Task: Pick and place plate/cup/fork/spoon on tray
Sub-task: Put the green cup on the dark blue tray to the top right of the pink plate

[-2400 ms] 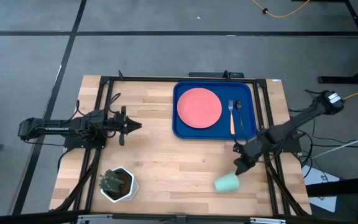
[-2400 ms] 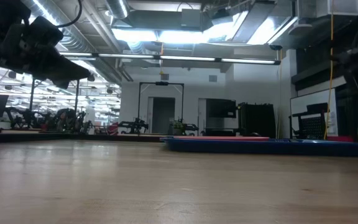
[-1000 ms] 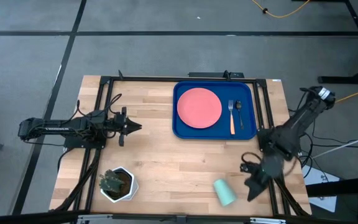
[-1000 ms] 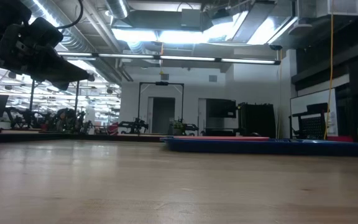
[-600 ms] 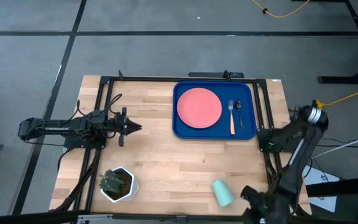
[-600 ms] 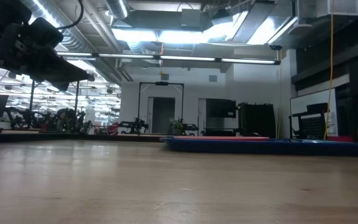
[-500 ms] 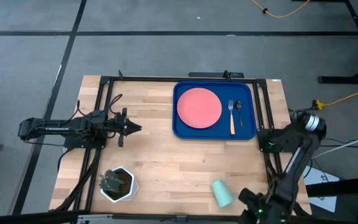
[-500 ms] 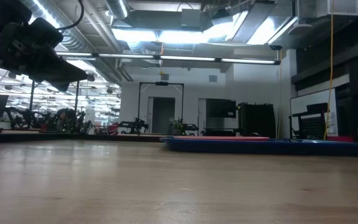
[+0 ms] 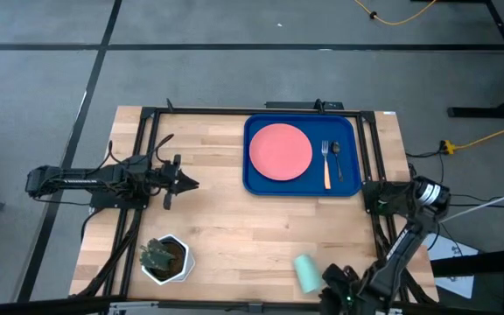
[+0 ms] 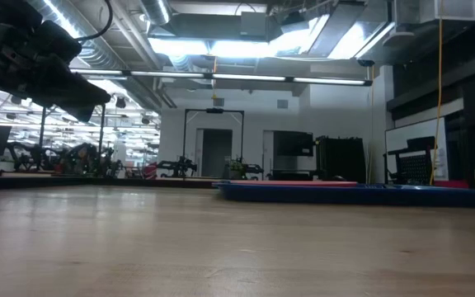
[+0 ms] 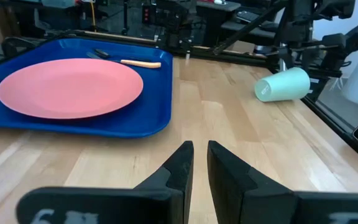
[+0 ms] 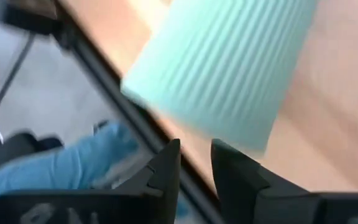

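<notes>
Lying tipped near the bottom edge of the high view, the cup (image 9: 305, 272) is all that is missing from the tray (image 9: 353, 153). The right claw (image 12: 194, 163), fingers nearly together and empty, hovers beside it. The left claw (image 11: 197, 163) waits mid-left, nearly closed.

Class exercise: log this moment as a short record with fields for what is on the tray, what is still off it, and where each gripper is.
on tray: plate, fork, spoon
off tray: cup, lying on its side on the table near the front edge
right gripper: at the front edge beside the cup, fingers nearly closed, holding nothing
left gripper: waiting over the table's left side, fingers nearly closed
other: potted plant
</notes>
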Action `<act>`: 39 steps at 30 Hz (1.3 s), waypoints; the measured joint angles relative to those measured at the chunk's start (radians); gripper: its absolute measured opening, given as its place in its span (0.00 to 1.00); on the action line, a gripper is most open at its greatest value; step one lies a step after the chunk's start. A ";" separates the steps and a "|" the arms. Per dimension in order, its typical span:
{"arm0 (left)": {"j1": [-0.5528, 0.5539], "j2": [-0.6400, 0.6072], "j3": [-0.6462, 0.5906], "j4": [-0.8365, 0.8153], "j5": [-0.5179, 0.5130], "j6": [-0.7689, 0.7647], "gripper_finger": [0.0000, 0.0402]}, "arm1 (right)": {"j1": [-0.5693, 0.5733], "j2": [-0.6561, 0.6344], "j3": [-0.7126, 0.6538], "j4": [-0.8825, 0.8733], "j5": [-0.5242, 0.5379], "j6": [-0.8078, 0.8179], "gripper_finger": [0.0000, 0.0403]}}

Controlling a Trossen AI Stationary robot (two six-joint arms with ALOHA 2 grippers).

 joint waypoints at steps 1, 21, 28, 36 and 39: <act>0.000 0.000 0.000 0.000 0.000 0.000 0.10 | -0.005 0.000 -0.002 -0.005 0.023 0.000 0.24; 0.000 0.002 0.000 -0.042 -0.003 0.002 0.10 | -0.177 0.000 -0.004 -0.393 0.185 -0.051 0.24; 0.000 0.002 0.000 -0.045 -0.003 0.001 0.10 | -0.190 -0.031 -0.004 -0.463 0.146 -0.014 0.24; 0.000 0.002 0.000 -0.045 -0.002 0.001 0.10 | -0.160 -0.119 -0.004 -0.550 0.196 0.084 0.24; 0.000 0.002 0.000 -0.046 -0.002 0.002 0.10 | -0.155 -0.131 -0.004 -0.478 0.213 0.057 0.24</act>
